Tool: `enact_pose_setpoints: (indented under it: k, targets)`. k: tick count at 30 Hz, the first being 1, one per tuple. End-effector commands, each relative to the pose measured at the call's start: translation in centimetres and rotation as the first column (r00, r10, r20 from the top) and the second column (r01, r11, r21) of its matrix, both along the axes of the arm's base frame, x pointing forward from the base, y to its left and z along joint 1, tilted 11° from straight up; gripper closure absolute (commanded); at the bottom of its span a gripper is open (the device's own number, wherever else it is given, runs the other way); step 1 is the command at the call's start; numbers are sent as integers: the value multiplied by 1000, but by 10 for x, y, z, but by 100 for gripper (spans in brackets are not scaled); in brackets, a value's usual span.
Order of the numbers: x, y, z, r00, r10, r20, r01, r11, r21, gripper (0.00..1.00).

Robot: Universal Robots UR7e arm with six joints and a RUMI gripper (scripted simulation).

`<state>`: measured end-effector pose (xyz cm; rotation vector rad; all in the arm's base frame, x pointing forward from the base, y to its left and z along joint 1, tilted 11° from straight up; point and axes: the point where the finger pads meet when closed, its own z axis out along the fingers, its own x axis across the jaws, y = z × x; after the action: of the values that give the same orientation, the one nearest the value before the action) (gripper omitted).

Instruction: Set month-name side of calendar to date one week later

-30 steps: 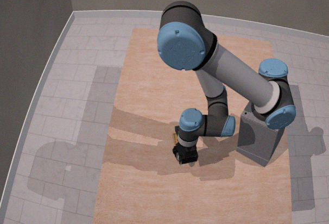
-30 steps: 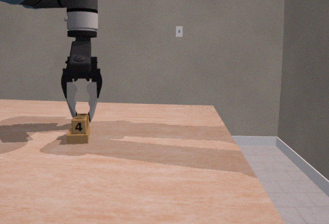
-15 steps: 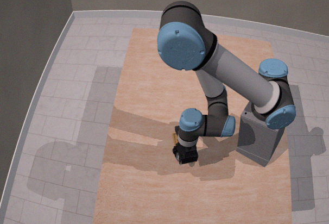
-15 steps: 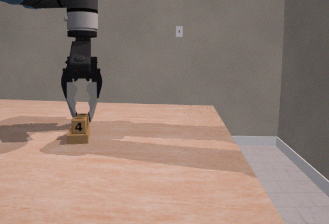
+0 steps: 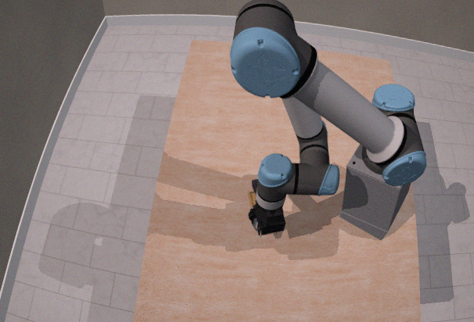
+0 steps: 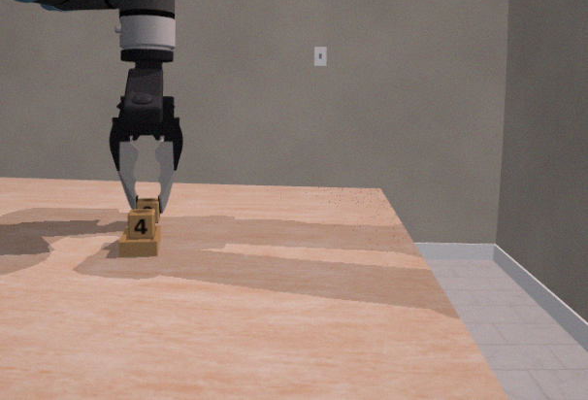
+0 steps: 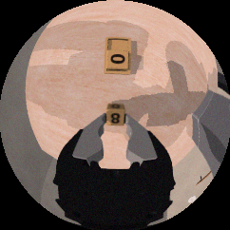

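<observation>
One cube [image 6: 147, 206] [image 7: 115, 115] is sitting pinched between the nearly closed fingertips of the claw [image 6: 148, 207] [image 7: 115, 114], 8 showing in wrist view. Tray [image 6: 139, 250] [image 7: 118, 72] with the other cube [image 6: 141, 225] [image 7: 118, 59] is lying apart, above it in wrist view, long axis roughly pointing at the claw; carrying it trayward is probably coming.
</observation>
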<state>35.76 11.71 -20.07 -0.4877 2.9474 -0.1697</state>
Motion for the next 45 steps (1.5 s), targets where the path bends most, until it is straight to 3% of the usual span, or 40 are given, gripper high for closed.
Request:
enact_pose_setpoints:
  k: [1,25,45]
  targets:
    - [-4,2,11,1000,2,-2,-2,1000,0,90]
    - [-14,7,75,1000,2,-1,-2,1000,0,90]
    - [-16,9,92,1000,1,1,-1,1000,0,90]
